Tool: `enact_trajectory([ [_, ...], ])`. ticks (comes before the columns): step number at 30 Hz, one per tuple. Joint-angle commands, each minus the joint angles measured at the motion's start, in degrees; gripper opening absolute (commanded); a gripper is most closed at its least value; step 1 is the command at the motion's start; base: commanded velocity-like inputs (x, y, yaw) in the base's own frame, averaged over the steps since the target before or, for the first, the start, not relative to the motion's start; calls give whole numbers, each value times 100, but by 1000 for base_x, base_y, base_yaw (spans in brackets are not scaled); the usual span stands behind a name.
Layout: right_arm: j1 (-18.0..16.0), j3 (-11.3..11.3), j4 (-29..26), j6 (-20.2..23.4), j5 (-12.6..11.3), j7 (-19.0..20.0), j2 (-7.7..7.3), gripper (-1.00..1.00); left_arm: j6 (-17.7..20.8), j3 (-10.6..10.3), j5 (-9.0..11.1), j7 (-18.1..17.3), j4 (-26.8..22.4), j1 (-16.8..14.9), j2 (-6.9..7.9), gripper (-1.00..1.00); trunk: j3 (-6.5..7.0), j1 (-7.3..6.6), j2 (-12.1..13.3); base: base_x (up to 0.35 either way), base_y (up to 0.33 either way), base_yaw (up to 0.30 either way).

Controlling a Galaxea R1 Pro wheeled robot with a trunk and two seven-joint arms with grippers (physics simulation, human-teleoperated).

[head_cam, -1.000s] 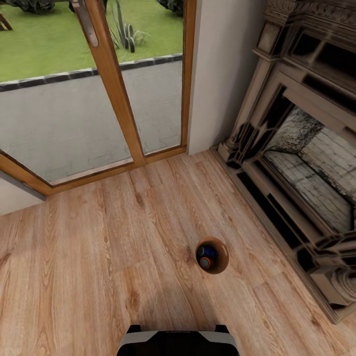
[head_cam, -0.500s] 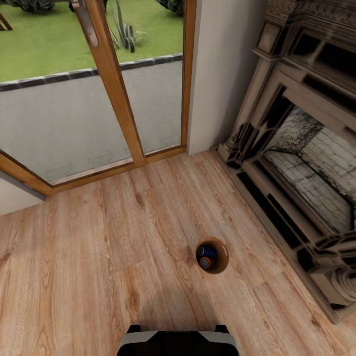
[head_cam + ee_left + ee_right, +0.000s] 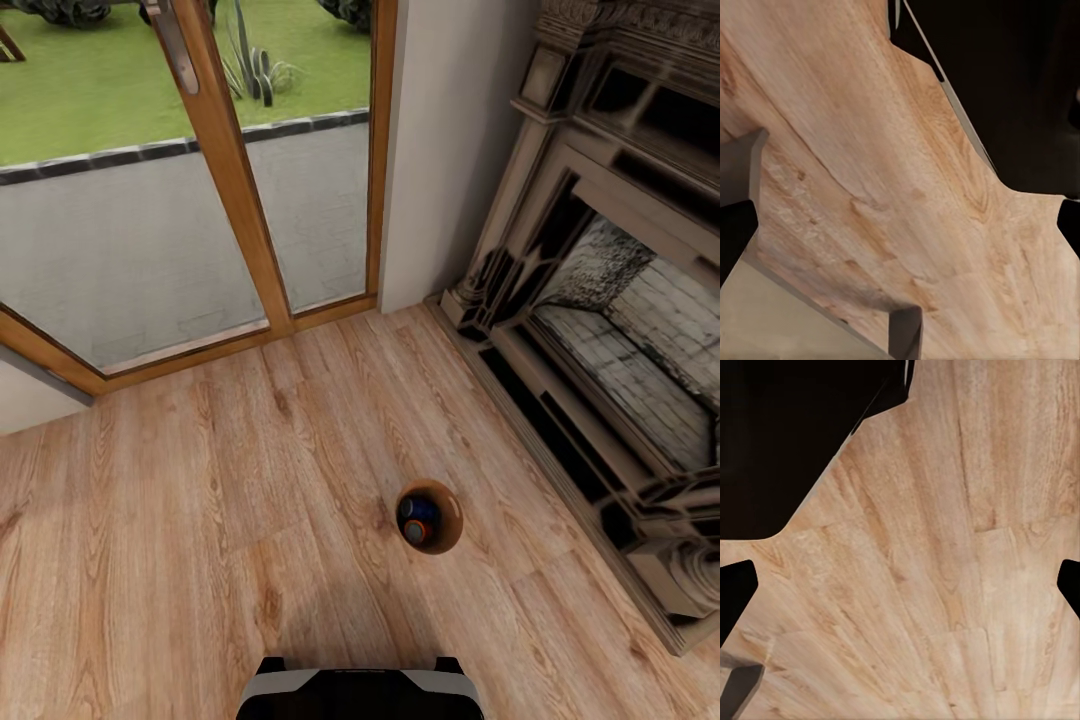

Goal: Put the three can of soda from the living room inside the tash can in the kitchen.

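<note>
From my head camera, the bin stands on the wood floor between the glass doors and the fireplace, nearer the fireplace, with a dark blue can and an orange can showing inside it; I cannot make out a third. My left wrist camera looks at floor planks, a grey wall edge and dark shapes, and I cannot tell how my left hand stands. My right wrist camera shows planks and dark shapes, so I cannot tell my right hand's state either.

Bin on wood floor
</note>
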Motion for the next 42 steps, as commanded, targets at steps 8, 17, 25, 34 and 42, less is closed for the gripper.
enact_trajectory([
  [8, 0, 9, 187, 12, 6, 0, 25, 100, 10, -2, 3, -2, 22, 34, 0, 100, 0, 0, 0, 0, 0, 0],
  [17, 0, 8, 335, 15, 17, 0, 22, 100, 11, -3, 7, -2, 22, 43, 2, 100, 0, 0, 0, 0, 0, 0],
  [25, 0, 7, 349, 15, 14, 0, 25, 100, 11, -5, 10, -2, 23, 44, -2, 100, 0, 0, 0, 0, 0, 0],
  [34, 0, 6, 347, 15, 13, 0, 25, 100, 11, -9, 11, -2, 22, 44, 2, 100, 0, 0, 0, 0, 0, 0],
  [42, 0, 7, 348, 15, 16, 0, 25, 100, 11, -8, 11, -2, 22, 44, 0, 100, 0, 0, 0, 0, 0, 0],
])
